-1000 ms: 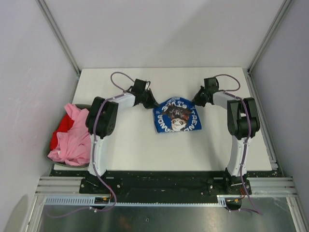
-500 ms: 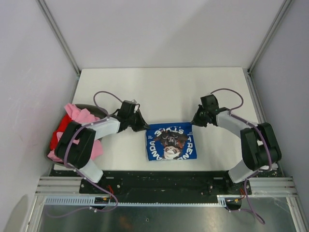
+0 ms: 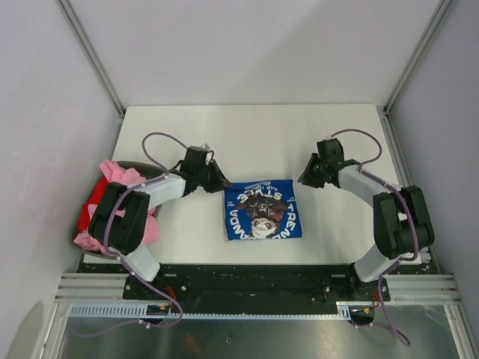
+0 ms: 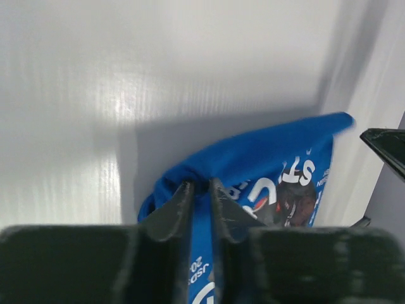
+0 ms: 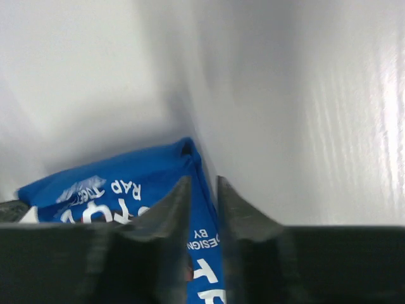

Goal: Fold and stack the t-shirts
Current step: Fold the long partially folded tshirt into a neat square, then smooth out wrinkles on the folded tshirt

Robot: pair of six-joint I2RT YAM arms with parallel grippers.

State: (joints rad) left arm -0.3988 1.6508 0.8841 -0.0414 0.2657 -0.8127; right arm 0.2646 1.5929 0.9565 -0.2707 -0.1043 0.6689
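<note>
left gripper [image 3: 219,185] and right gripper [image 3: 302,180] pinch one blue t-shirt [image 3: 262,213]; one pink [image 3: 120,176], one red [image 3: 93,202].

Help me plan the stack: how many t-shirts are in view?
3. The blue t-shirt lies folded mid-table. The pink t-shirt is heaped at the left edge, and the red t-shirt shows beside it. More could be hidden in that heap.

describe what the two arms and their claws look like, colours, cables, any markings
Both arms match. The left arm and right arm have white links joined by bulky black joint housings. A thin purple cable loops along the outside of each. The left claw and right claw each have two dark, matte, wedge-shaped fingers tapering to the tips. No markings show.
</note>
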